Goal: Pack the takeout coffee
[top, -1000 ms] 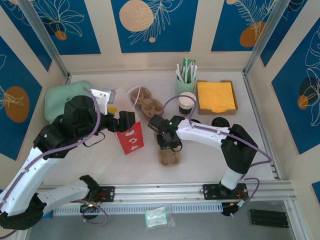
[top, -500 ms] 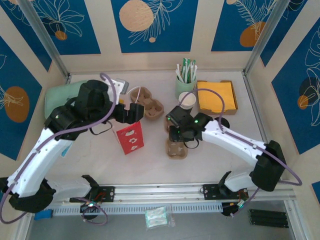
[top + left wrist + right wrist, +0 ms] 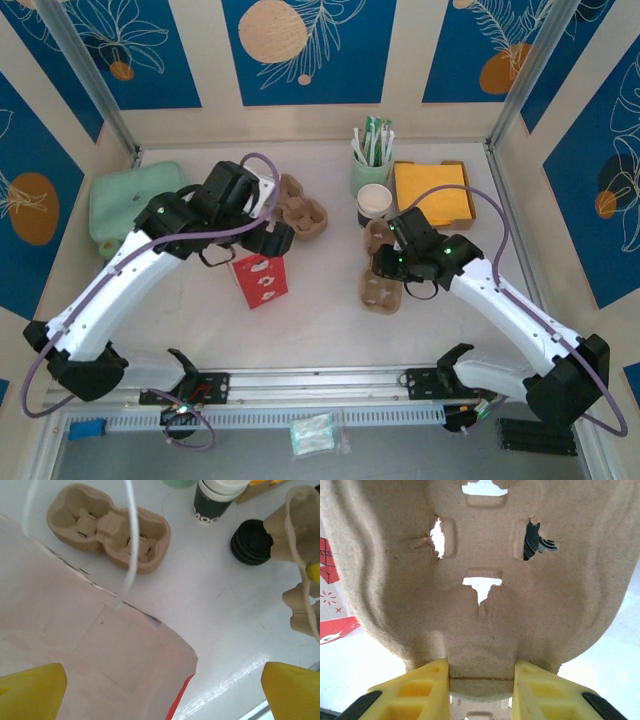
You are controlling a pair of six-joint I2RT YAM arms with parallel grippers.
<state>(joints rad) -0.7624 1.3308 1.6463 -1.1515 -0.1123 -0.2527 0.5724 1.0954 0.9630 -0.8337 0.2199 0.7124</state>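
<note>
a red-and-white bag stands open on the tabletop, and its white cord handle crosses the left wrist view. behind the bag lies a pulp cup carrier, and right of that stands a dark cup with a white rim. a stack of black lids stands on the tabletop, right of the dark cup and nearer the arms, apart from it. the left pincer is spread wide over the bag mouth, holding nothing. the stack of lids is well off to its right, outside the bag. the right pincer is clamped on the edge of a second carrier, which hangs just right of the stack of lids. whether they touch cannot be told.
</note>
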